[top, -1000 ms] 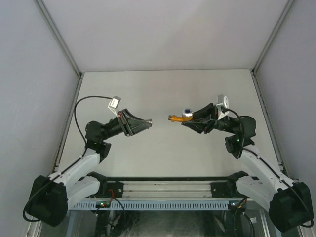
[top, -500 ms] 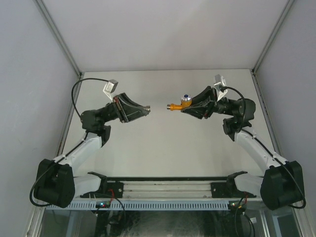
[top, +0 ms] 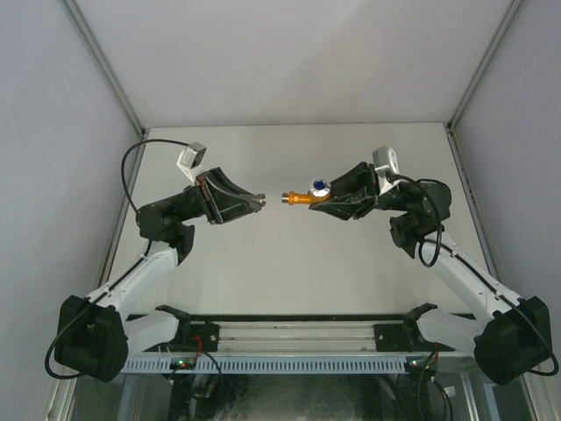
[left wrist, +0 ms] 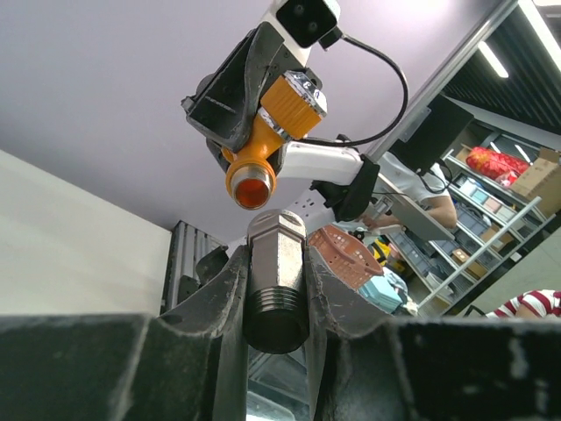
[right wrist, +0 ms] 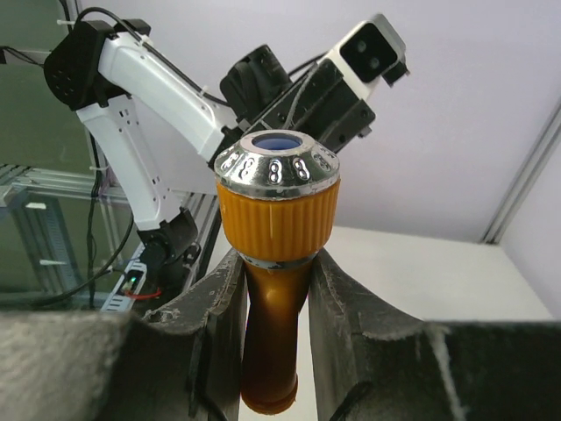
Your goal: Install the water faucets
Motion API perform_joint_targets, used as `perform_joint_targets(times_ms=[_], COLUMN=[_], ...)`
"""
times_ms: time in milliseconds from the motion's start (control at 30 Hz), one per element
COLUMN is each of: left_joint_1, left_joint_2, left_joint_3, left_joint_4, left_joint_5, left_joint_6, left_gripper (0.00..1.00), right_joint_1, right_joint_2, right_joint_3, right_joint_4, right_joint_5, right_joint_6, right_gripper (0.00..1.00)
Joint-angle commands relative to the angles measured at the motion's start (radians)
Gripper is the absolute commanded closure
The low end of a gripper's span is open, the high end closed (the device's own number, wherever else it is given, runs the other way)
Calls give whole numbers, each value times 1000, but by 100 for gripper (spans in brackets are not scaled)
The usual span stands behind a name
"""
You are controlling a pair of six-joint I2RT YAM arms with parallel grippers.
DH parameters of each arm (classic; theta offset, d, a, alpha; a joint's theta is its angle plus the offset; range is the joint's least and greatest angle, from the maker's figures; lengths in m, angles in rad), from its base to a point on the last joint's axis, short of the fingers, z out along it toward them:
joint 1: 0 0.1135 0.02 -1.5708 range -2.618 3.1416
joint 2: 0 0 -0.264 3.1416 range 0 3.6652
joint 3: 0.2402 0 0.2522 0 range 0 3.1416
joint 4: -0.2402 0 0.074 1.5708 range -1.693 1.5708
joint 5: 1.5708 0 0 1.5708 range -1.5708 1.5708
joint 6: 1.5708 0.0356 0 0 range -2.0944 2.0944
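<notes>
your left gripper point(top: 248, 203) clamps grey fitting point(left wrist: 277, 254); right gripper point(top: 326, 197) grips orange tap point(top: 302, 196); both above pale table point(top: 289, 263), grey walls point(top: 280, 61).

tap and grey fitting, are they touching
Apart. The top view shows a plain gap between the end of the tap and the tip of the fitting.

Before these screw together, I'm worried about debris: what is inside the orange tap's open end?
The left wrist view looks into the tap: bare orange bore near the rim, nothing lodged. Deeper in is too dim to tell.
</notes>
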Motion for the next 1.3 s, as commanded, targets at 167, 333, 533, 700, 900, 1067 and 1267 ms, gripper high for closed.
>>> perform_joint_targets(times_ms=[167, 333, 533, 700, 900, 1067, 1267], left_joint_1=[-58, -73, -74, -75, -73, -74, -73], left_joint_2=[-47, -43, -30, -15, -1, 1, 3], left_joint_3=[-11, -5, -6, 2, 0, 2, 4], left_joint_4=[60, 60, 59, 59, 60, 60, 60], left_joint_5=[-69, -83, -101, -101, -104, -108, -104], left_joint_6=[-58, -55, -59, -65, -70, -68, -69], left_gripper=[100, 100, 100, 100, 100, 100, 100], right_joint_1=[62, 102, 118, 125, 136, 142, 144], right_joint_2=[-42, -48, -40, -34, -21, -14, 1], right_joint_3=[66, 76, 88, 95, 107, 109, 126], right_joint_4=[4, -56, -88, -97, -100, -127, -172], right_joint_5=[50, 53, 57, 65, 64, 72, 69], right_joint_6=[-124, -175, -205, -216, -218, -238, -264], right_gripper=[100, 100, 100, 100, 100, 100, 100])
